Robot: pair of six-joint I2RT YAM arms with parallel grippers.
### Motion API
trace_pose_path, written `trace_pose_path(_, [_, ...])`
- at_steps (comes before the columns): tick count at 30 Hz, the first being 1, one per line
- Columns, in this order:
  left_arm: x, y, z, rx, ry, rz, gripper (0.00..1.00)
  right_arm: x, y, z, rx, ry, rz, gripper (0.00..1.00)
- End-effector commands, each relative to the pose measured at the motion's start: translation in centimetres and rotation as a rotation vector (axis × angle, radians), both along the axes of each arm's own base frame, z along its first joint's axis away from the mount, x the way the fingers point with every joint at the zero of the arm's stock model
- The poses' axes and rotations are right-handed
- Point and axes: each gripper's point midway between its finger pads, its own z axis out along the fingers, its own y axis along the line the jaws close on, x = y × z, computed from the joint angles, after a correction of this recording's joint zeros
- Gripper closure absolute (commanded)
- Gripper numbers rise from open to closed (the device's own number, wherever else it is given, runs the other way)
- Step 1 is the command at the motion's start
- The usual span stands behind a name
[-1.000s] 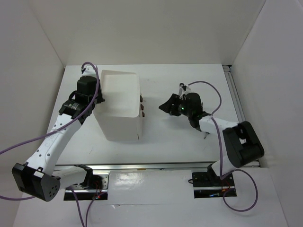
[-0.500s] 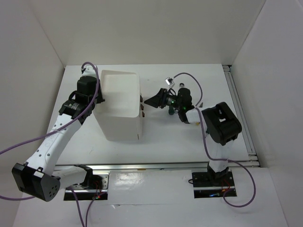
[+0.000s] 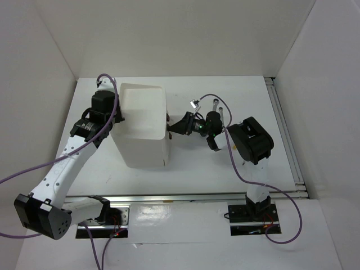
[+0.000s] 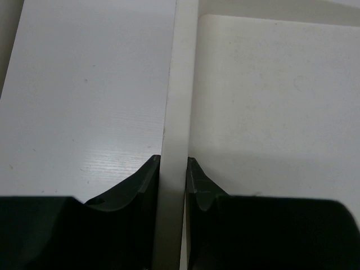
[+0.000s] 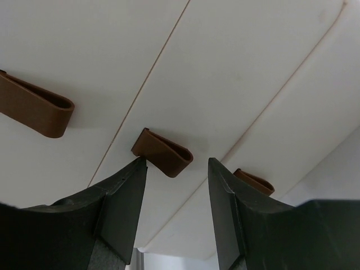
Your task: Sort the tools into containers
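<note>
Box wall was clenched by left gripper; 3 o'clock handle, framed by parted right gripper, could be lost through shallow bite.

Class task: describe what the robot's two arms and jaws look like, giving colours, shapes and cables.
The left arm and right arm have white links with bulky black joints. A purple cable loops along each. The jaws are dark and wedge-shaped, tapering to tips. A small green light glows near the right wrist.
</note>
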Motion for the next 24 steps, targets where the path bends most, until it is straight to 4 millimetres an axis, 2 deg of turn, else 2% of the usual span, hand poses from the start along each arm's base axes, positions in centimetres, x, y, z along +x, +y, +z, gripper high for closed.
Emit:
trace_pose_path(1, [-1.7,-1.5,-2.9,-0.067,0.122,-0.031,0.86,-0.4,0.7,3.4,0.102,-0.146,0.040,0.45])
trace_pose_path(3, [-1.7,-1.5,-2.9,-0.067,0.122,-0.031,0.86,-0.8,0.5,4.0,0.136,-0.155,0.045,0.45])
trace_pose_path(4, [-1.7,-1.5,-2.9,-0.067,0.122,-0.031,0.86,-1.0,0.5,3.6,0.139,-0.142,0.046,0.46])
trace_pose_path(9, [-1.7,-1.5,-2.9,-0.067,0.122,-0.031,0.86,-1.3,0.6,3.6,0.164,-0.144,0.072,0.59])
trace_pose_path(10, [-1.7,-1.5,-2.9,-0.067,0.122,-0.031,0.86,-1.3,0.6,3.3,0.165,-0.147,0.072,0.59])
trace_pose_path(11, [-1.7,-1.5,-2.9,-0.067,0.122,-0.031,0.86,-1.5,0.5,4.0,0.186,-0.165,0.076,0.59])
trace_pose_path(13, [-1.7,-1.5,-2.9,-0.067,0.122,-0.031,0.86,-1.7,0.5,3.5,0.199,-0.147,0.081,0.63])
trace_pose_path(14, [-1.7,-1.5,-2.9,-0.067,0.122,-0.031,0.86,-1.5,0.0,4.1,0.218,-0.174,0.074,0.63])
trace_pose_path(16, [-1.6,-1.7,-3.2,-0.069,0.133,-0.038,0.86,-1.8,0.0,4.1,0.230,-0.163,0.089,0.61])
trace_pose_path(18, [-1.6,-1.7,-3.2,-0.069,0.133,-0.038,0.86,-1.8,-0.5,4.6,0.242,-0.181,0.091,0.52])
trace_pose_path(22, [-1.6,-1.7,-3.2,-0.069,0.133,-0.038,0.86,-1.6,-1.2,5.5,0.256,-0.192,0.088,0.50])
trace_pose_path(24, [-1.6,-1.7,-3.2,-0.069,0.133,-0.038,0.86,-1.9,-1.2,6.7,0.260,-0.214,0.100,0.49])
